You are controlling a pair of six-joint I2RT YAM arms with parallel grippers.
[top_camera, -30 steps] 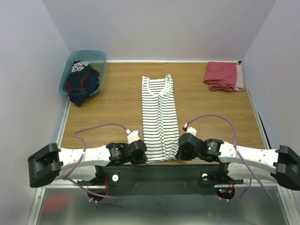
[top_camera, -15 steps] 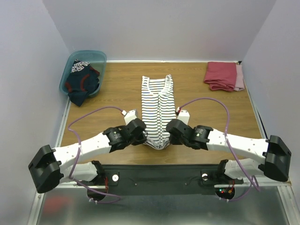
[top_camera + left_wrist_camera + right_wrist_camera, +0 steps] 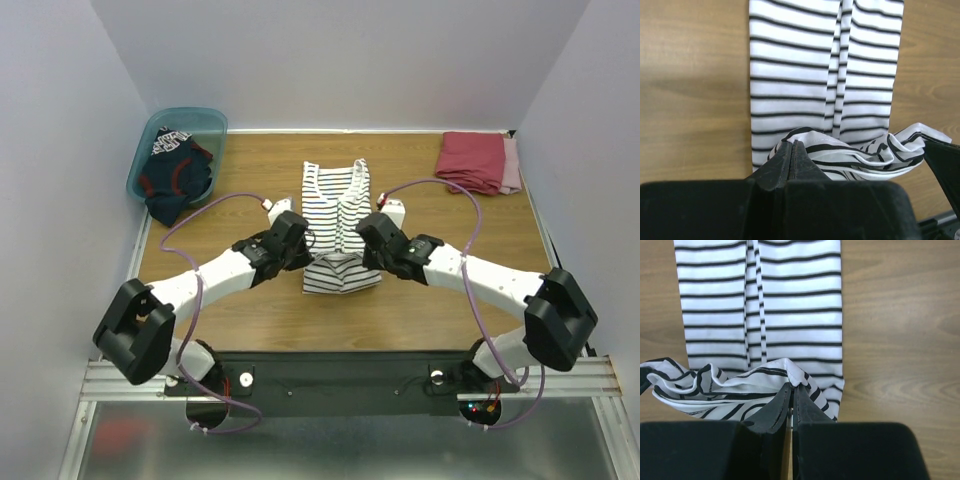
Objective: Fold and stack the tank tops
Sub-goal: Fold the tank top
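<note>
Top external view, and away we went from the left: at ten o'clock on the wooden table (image 3: 250,190) sat the teal bin (image 3: 136,176), with the navy tank top (image 3: 175,178) heaped inside and spilling over its near rim. Moving to centre, the left gripper (image 3: 305,252) was clamped tight on the near left corner of the striped tank top (image 3: 335,200). That top lay in a narrow strip running from twelve towards six, its near end bunched and raised between the two arms. On its other side, the right gripper (image 3: 368,250) was pinched hard on the near right corner. Far out at two o'clock rested a folded red cloth (image 3: 470,160), well apart from the action.

From the left wrist, the left gripper (image 3: 793,150) was closed on a crumpled striped edge, and the striped tank top (image 3: 790,75) stretched flat away towards twelve. From the right wrist it was a mirror picture: the right gripper (image 3: 791,392) was squeezed on the rumpled hem, and the striped tank top (image 3: 790,305) lay flat beyond.
</note>
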